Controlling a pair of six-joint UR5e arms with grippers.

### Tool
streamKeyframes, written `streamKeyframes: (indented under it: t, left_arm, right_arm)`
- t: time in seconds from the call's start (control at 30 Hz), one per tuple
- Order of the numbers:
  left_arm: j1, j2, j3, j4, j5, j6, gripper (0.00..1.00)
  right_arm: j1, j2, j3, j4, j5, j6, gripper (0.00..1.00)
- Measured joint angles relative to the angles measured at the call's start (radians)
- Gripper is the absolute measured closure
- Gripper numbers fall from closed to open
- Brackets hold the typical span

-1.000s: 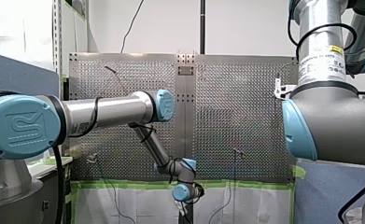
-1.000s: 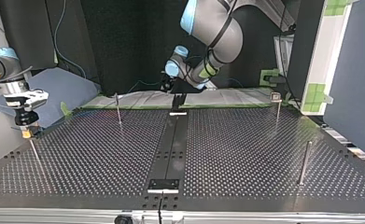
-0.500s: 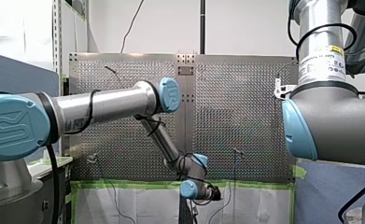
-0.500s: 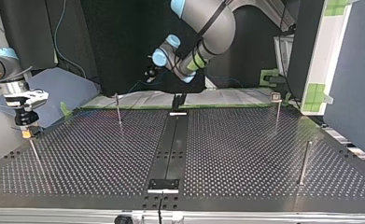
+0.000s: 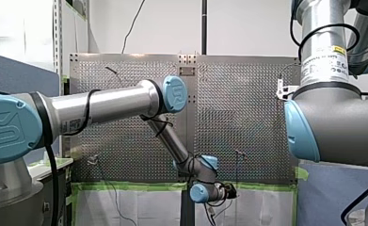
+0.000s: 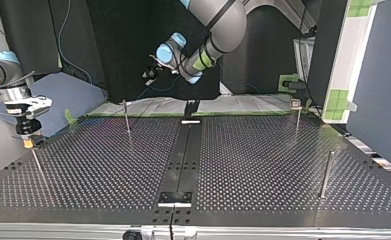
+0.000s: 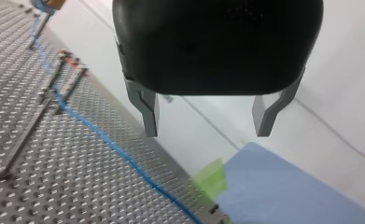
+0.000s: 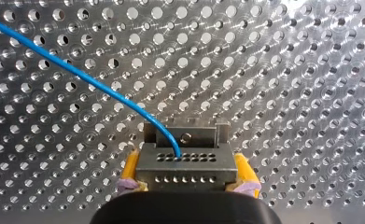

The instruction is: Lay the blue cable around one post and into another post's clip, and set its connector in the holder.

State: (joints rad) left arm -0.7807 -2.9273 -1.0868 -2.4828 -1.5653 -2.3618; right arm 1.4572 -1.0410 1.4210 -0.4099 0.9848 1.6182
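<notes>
Right claw (image 8: 186,179) grips the connector (image 8: 185,158), blue cable (image 8: 77,74) trailing ahead, apparently for routing; left claw (image 7: 207,119) hangs released.

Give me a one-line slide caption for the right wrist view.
My right gripper clamps the connector between yellow pads, its blue cable arcing away over the perforated table.

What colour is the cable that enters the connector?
Blue. The cable shows best in the right wrist view, entering the grey connector.
</notes>
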Motion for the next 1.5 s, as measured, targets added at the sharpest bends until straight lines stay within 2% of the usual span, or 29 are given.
streamKeyframes:
  t: [0.33, 0.7, 1.0, 1.3, 1.5]
  left_arm:
    - [-0.008, 0.0, -0.025, 0.091, -0.09, -0.091, 0.0]
    - [-0.047, -0.007, 0.035, 0.182, -0.186, -0.187, 0.0]
    - [-0.044, -0.013, 0.031, 0.18, -0.262, -0.263, 0.0]
    - [-0.047, -0.074, 0.084, 0.143, -0.335, -0.336, 0.0]
    - [-0.043, -0.111, 0.069, 0.145, -0.371, -0.388, 0.0]
  right_arm:
    - [0.0, 0.0, 0.0, 0.0, 0.0, 0.0, 1.0]
    - [0.0, 0.0, 0.0, 0.0, 0.0, 0.0, 1.0]
    - [0.0, 0.0, 0.0, 0.0, 0.0, 0.0, 1.0]
    - [0.0, 0.0, 0.0, 0.0, 0.0, 0.0, 1.0]
    - [0.0, 0.0, 0.0, 0.0, 0.0, 0.0, 1.0]
